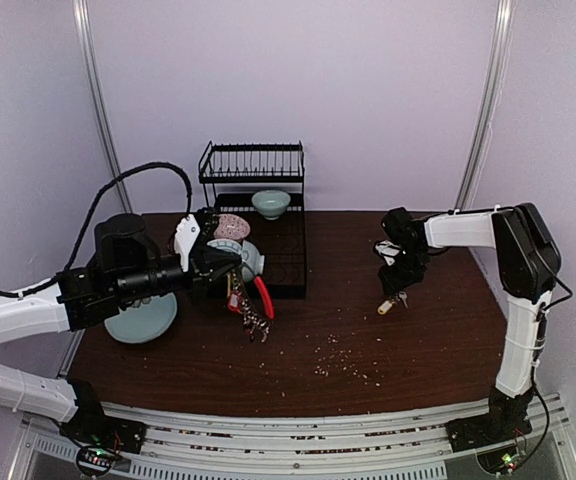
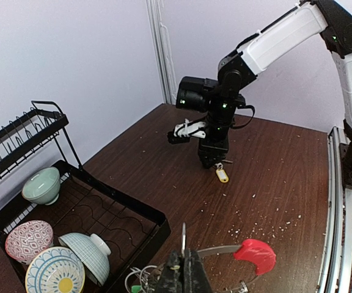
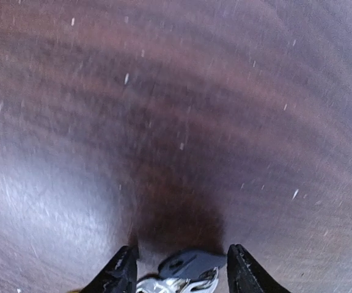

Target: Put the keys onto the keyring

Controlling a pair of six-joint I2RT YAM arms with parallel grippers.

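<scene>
My left gripper (image 1: pixel 230 272) is shut on the keyring's thin metal ring (image 2: pixel 183 239) and holds it above the table beside the rack. The ring's red clip (image 1: pixel 263 297) sticks out to the right, also in the left wrist view (image 2: pixel 255 254), and a bunch of keys (image 1: pixel 256 326) dangles below. My right gripper (image 1: pixel 398 288) points down at the table's right side, jaws open. Loose keys lie between its fingers: a dark-headed key (image 3: pixel 191 265) and silvery ones (image 3: pixel 176 284). A yellow tag (image 1: pixel 385 307) lies beside it, also in the left wrist view (image 2: pixel 222 176).
A black dish rack (image 1: pixel 286 262) stands at the back left, holding a green bowl (image 1: pixel 270 203) and patterned bowls (image 2: pixel 47 259). A pale blue plate (image 1: pixel 143 320) lies at the left under my left arm. Crumbs (image 1: pixel 338 355) are scattered mid-table.
</scene>
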